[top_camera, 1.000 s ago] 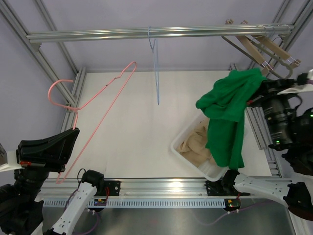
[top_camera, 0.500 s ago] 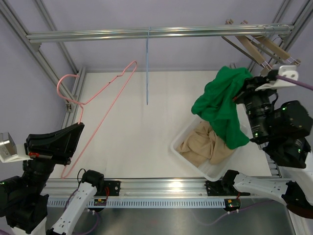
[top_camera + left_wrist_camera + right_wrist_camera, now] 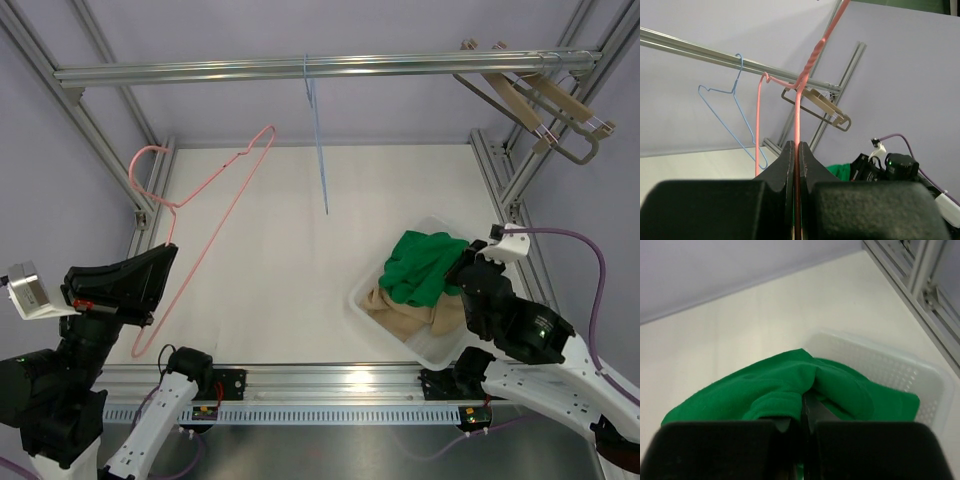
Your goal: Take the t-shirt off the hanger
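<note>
- One second ago your right hand (image 3: pixel 458 274) held the green t-shirt (image 3: pixel 420 265) high at the right side, and the cloth hung down over the white bin (image 3: pixel 362 308). Now this arm has come down, and the t-shirt lies bunched inside the bin, on top of a beige cloth (image 3: pixel 400 305).
- The right hand is clenched on a fold of the t-shirt; the wrist view shows green fabric pinched between the shut fingers.
- The pink hanger (image 3: pixel 215 215) carries no shirt. Your left hand (image 3: pixel 168 256) grasps its wire with the fingers pressed together. Compared with before, the hook has shifted a little to the right, and the left arm also stands further right.
- The long axis of the hanger runs diagonally over the worktop (image 3: pixel 290 250), from near left to far centre. The hook sits at the left side, close to the frame post, and it curves toward the left.
- The t-shirt is a crumpled heap. It is slightly longer from near left to far right, along the bin.
- The blue hanger (image 3: pixel 318 140) hangs on the rail (image 3: pixel 200 72), swung a little from half a second ago.
</note>
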`<state>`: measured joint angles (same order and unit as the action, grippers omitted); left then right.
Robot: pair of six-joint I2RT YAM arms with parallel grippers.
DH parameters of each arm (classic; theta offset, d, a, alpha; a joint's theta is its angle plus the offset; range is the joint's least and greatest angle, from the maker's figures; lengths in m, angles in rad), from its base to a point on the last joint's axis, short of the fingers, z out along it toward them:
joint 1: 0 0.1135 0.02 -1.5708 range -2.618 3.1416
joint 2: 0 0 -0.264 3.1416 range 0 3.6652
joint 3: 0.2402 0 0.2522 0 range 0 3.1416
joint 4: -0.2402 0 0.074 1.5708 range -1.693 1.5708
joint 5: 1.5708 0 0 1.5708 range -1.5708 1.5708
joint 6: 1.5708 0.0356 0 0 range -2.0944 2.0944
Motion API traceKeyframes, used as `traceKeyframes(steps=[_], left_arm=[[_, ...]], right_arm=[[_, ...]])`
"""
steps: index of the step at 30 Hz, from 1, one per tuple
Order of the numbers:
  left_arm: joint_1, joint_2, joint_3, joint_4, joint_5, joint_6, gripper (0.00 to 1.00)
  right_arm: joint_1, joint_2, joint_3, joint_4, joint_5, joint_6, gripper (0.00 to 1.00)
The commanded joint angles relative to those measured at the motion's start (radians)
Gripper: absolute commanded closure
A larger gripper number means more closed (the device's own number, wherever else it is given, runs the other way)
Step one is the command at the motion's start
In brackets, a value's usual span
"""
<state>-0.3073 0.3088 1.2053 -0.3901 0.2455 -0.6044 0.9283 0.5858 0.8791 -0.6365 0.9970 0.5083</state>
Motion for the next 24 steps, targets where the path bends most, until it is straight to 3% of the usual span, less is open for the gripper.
traceKeyframes(steps=[1,3,6,9,12,16,17,18,19,21,24], left_arm=[[-0.004,0.023,-0.024,0.037,-0.04,0.034,1.0],[-0.004,0.029,-0.039,0.031,-0.07,0.049,1.0],[-0.004,0.033,-0.061,0.002,-0.141,0.078,1.0],[-0.004,0.071,-0.078,-0.01,-0.179,0.104,1.0],[-0.004,0.124,-0.081,-0.018,-0.192,0.127,1.0],[-0.004,0.232,-0.067,0.008,-0.233,0.149,1.0],[-0.004,0.251,-0.063,0.019,-0.235,0.149,1.0],[-0.004,0.266,-0.052,0.034,-0.235,0.146,1.0],[-0.004,0.283,-0.044,0.054,-0.241,0.147,1.0],[-0.004,0.346,-0.027,0.075,-0.241,0.155,1.0],[-0.004,0.469,0.034,0.085,-0.223,0.164,1.0]], right_arm=[[-0.008,-0.063,-0.022,-0.2,0.101,0.34,1.0],[-0.008,-0.048,-0.02,-0.241,0.012,0.343,1.0],[-0.008,0.029,-0.021,-0.404,-0.126,0.528,1.0],[-0.008,0.025,-0.148,-0.323,-0.301,0.613,1.0],[-0.008,-0.036,-0.311,-0.212,-0.343,0.673,0.91],[-0.008,-0.057,-0.332,-0.259,-0.296,0.674,0.79],[-0.008,-0.055,-0.303,-0.281,-0.29,0.682,0.71],[-0.008,-0.05,-0.289,-0.27,-0.3,0.632,0.5],[-0.008,-0.049,-0.27,-0.279,-0.31,0.618,0.37],[-0.008,-0.053,-0.198,-0.299,-0.33,0.551,0.18],[-0.009,-0.101,-0.08,-0.368,-0.308,0.468,0.05]])
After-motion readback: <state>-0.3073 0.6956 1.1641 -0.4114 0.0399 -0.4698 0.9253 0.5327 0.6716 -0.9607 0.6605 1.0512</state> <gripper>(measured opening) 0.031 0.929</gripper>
